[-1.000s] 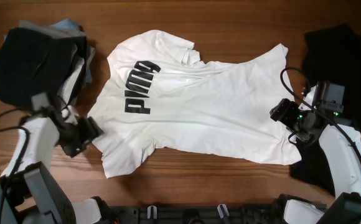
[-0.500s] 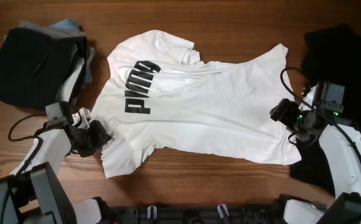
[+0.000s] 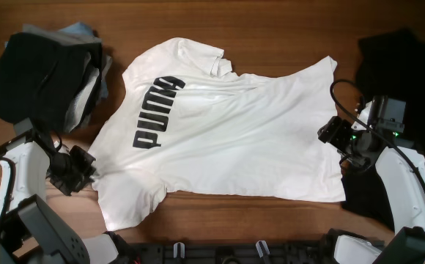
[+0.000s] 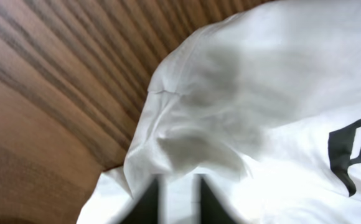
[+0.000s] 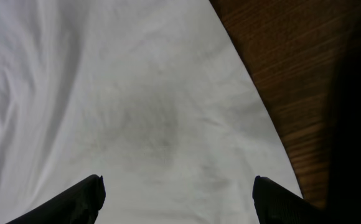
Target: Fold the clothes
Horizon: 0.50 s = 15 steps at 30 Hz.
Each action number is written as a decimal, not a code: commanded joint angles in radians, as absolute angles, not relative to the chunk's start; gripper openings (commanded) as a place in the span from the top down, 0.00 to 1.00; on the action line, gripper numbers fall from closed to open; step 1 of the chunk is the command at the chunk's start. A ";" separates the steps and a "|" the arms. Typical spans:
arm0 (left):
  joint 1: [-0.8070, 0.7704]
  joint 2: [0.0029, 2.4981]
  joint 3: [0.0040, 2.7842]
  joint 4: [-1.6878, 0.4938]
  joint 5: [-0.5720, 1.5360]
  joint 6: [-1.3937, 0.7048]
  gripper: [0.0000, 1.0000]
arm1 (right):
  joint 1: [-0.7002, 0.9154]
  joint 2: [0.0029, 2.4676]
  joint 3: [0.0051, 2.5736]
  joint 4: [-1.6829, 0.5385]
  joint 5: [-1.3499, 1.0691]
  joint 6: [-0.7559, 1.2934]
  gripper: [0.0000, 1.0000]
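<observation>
1. While your left end effector (image 3: 86, 174) sits at the near-left edge of the white T-shirt (image 3: 227, 132), its fingers are drawn narrow but opening, letting go of the white cloth; the wrist view shows fabric bunched just ahead of the tips.
2. Shirt lies spread, print up, across mid tabletop (image 3: 271, 29); black PUMA lettering (image 3: 155, 114) runs along its left part.
3. Your right end effector (image 3: 328, 136) is over the shirt's right hem; fingers wide apart, nothing held; white cloth beneath, bare wood beside it.
4. Black garment (image 3: 396, 66) lies at the right edge, just beside that hem, partly under your right arm.
5. Pile of clothes (image 3: 44, 73), dark, grey & blue, sits at the far-left corner.
</observation>
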State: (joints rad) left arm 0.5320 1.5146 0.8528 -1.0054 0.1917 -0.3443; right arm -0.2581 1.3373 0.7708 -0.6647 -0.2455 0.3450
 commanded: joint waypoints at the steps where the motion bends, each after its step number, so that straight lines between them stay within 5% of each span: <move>1: 0.528 1.518 0.864 -1.021 0.168 -0.345 0.46 | -0.261 1.326 0.788 -0.662 -0.237 0.323 0.16; 5: 0.537 1.517 0.902 -1.004 0.166 -0.341 0.51 | -0.261 1.326 0.787 -0.666 -0.241 0.313 0.18; 8: 0.537 1.516 1.020 -0.997 0.166 -0.321 0.60 | -0.261 1.326 0.787 -0.658 -0.354 0.255 0.44; 9: 0.529 1.517 1.035 -0.961 0.166 -0.318 0.74 | -0.261 1.327 0.787 -0.658 -0.394 0.232 0.53; 12: 0.472 1.530 1.032 -0.811 0.162 -0.248 0.94 | -0.261 1.343 0.775 -0.667 -0.428 0.236 0.86; 15: 0.399 1.563 1.031 -0.706 0.155 -0.167 0.95 | -0.261 1.378 0.723 -0.669 -0.453 0.256 0.87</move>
